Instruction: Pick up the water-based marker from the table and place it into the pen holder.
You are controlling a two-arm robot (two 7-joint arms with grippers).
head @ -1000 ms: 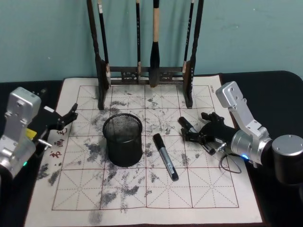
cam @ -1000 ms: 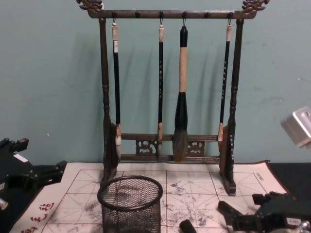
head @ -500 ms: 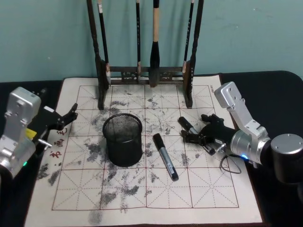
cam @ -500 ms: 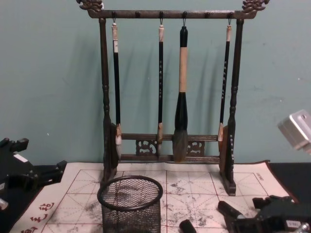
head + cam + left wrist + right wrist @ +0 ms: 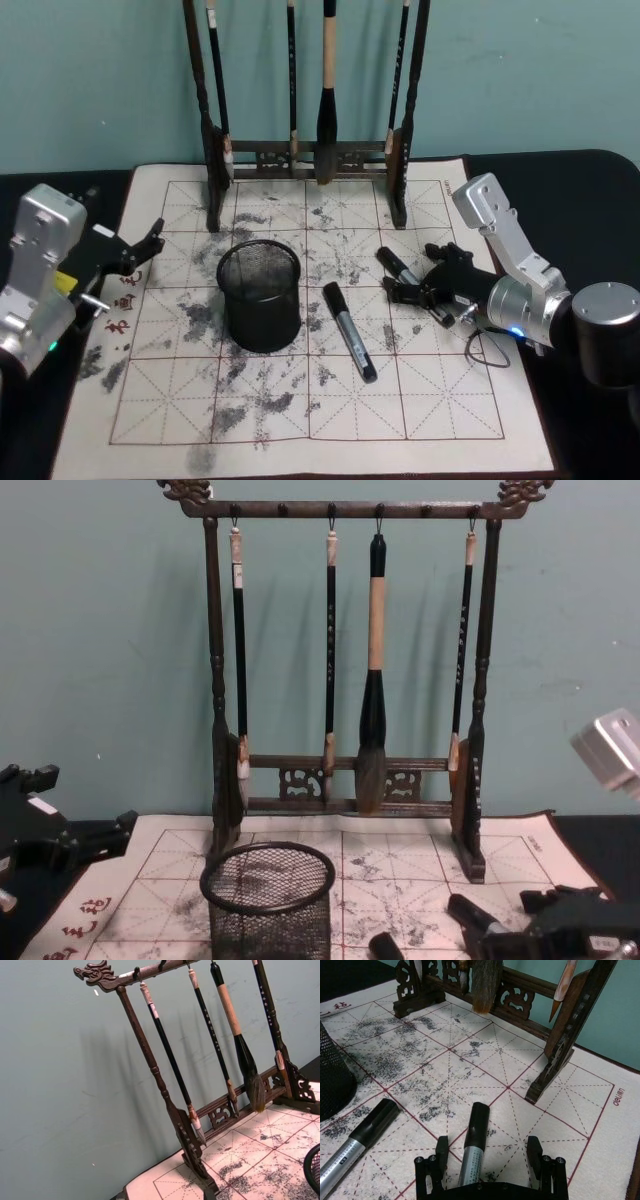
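Change: Right gripper (image 5: 417, 275) has shifted slightly towards the frame's left over the last second and sits a touch lower in the chest view; the left gripper, both markers and the holder lie as before.
Marker and right gripper: the water-based marker (image 5: 396, 266) lies flat on the mat (image 5: 420, 400), right of centre in the head view. In the right wrist view its barrel runs between the two fingers (image 5: 441, 1152), with a gap on each side and the cap sticking out past the tips.
Right gripper state: jaws spread wide, straddling the marker and gripping nothing.
Left gripper: the left gripper (image 5: 152, 247) hangs at the mat's left edge in the head view, jaws apart, holding nothing, well apart from the marker.
Pen holder: the pen holder (image 5: 262, 315) stands upright left of centre, well apart from the marker; from above, its mesh wall and floor are seen.
Second marker: the second marker (image 5: 350, 332) lies between the holder and the right gripper, just beside the holder.
Brush rack: the brush rack (image 5: 310, 155) stands at the top centre, with four brushes (image 5: 373, 680) hanging from it.
Marker look: black cap, silver-grey barrel with small dark print.
Table: the table (image 5: 580, 170) has a dark top under the ink-smudged, red-gridded mat.
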